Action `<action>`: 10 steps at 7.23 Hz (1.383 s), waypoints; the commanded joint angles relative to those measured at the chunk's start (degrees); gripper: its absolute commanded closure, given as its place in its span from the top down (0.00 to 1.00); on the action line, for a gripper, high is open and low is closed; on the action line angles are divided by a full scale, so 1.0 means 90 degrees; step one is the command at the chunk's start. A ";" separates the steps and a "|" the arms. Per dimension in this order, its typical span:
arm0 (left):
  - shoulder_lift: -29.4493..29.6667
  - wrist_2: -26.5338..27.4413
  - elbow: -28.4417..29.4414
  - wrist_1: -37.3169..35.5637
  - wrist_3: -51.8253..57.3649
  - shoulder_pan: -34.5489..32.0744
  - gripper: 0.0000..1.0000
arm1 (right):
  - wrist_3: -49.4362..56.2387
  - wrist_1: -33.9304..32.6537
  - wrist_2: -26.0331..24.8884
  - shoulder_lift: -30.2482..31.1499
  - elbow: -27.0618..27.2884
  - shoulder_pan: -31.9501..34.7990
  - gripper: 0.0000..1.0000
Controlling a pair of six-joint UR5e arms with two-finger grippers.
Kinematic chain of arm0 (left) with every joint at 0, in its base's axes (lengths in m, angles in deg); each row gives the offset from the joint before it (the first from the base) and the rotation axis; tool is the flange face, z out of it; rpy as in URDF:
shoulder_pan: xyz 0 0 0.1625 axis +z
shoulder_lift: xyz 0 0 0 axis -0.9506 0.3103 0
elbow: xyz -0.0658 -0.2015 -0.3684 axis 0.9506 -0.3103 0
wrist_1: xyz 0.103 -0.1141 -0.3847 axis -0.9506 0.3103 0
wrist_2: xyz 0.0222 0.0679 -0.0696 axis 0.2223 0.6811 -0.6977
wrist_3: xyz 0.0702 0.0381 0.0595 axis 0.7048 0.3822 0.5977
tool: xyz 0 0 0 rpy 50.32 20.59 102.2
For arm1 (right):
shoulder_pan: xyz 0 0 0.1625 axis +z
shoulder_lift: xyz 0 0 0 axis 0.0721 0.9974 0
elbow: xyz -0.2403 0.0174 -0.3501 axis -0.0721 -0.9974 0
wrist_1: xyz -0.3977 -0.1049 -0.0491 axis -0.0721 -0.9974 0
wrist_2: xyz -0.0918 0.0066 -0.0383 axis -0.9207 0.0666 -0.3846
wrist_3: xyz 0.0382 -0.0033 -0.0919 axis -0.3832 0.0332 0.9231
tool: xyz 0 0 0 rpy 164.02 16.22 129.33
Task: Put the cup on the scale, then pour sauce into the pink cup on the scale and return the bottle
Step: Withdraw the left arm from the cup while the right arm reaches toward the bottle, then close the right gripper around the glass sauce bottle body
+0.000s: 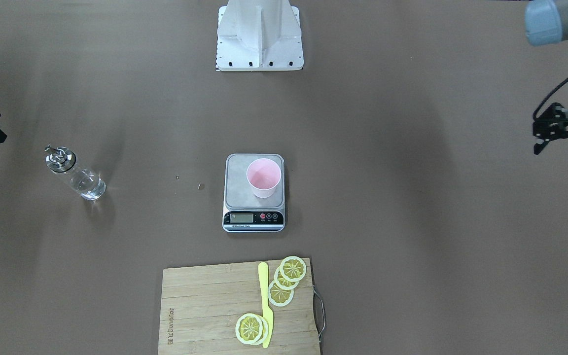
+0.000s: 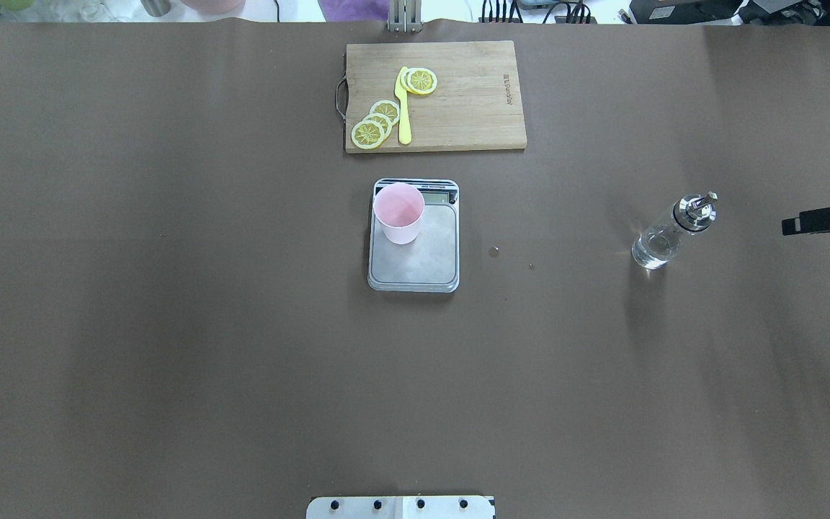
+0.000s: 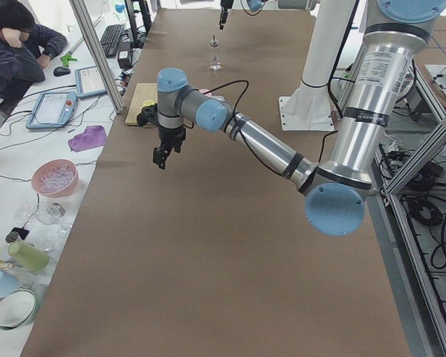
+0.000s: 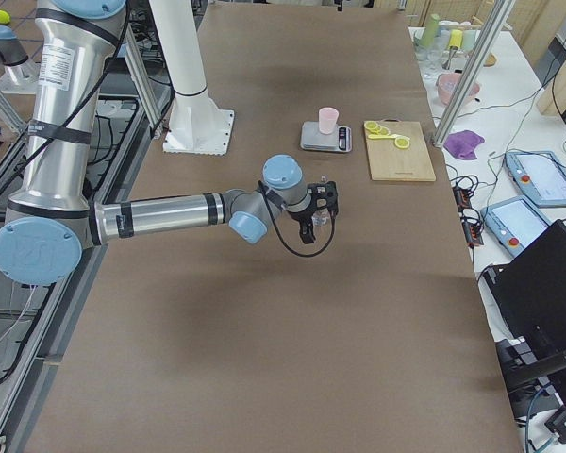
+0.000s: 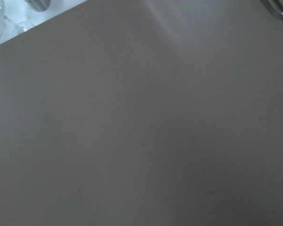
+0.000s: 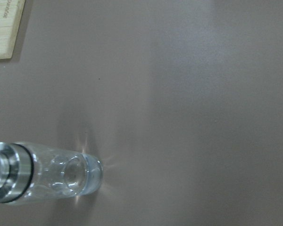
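The pink cup [image 1: 263,178] stands upright on the steel platform of the scale [image 1: 242,190], toward its display end; it also shows in the overhead view [image 2: 399,213]. The clear bottle [image 1: 74,172] with its silver spout cap stands alone on the table on my right side [image 2: 667,234], with clear liquid in its lower part. It fills the lower left of the right wrist view [image 6: 47,174]. My right gripper [image 2: 790,225] hangs beside the bottle, apart from it, open and empty. My left gripper [image 1: 566,155] is open and empty, far out on my left side.
A wooden cutting board [image 1: 205,305] with lemon slices [image 1: 286,281] and a yellow knife [image 1: 266,303] lies beyond the scale. Two small droplets [image 1: 201,186] sit on the brown mat between scale and bottle. The robot base [image 1: 259,39] is behind the scale.
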State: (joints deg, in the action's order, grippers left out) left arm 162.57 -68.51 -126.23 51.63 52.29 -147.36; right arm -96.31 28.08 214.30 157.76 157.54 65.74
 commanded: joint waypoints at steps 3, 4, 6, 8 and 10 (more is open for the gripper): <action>-0.0585 0.0007 0.0320 0.0021 0.1020 -0.0631 0.98 | -0.2131 0.0010 -0.3680 0.0255 0.0769 -0.2941 1.00; -0.0673 -0.0041 0.0562 0.0021 0.1489 -0.0951 0.98 | -0.2318 -0.0009 -0.4560 0.0255 0.0769 -0.3499 1.00; -0.0888 -0.0584 0.1372 0.0156 0.1726 -0.1576 0.98 | -0.2349 -0.0019 -0.5046 0.0255 0.0759 -0.3768 1.00; -0.1054 -0.0745 0.1571 0.0168 0.2469 -0.1754 0.98 | -0.2349 -0.0019 -0.5581 0.0255 0.0720 -0.3953 1.00; -0.1055 -0.0745 0.1561 0.0167 0.2450 -0.1755 0.98 | -0.2359 0.0029 -0.6158 0.0196 0.0584 -0.4207 1.00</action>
State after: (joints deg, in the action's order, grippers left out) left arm 153.18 -75.07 -112.20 53.13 74.06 -162.99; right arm -117.47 28.02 161.95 159.84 163.67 29.13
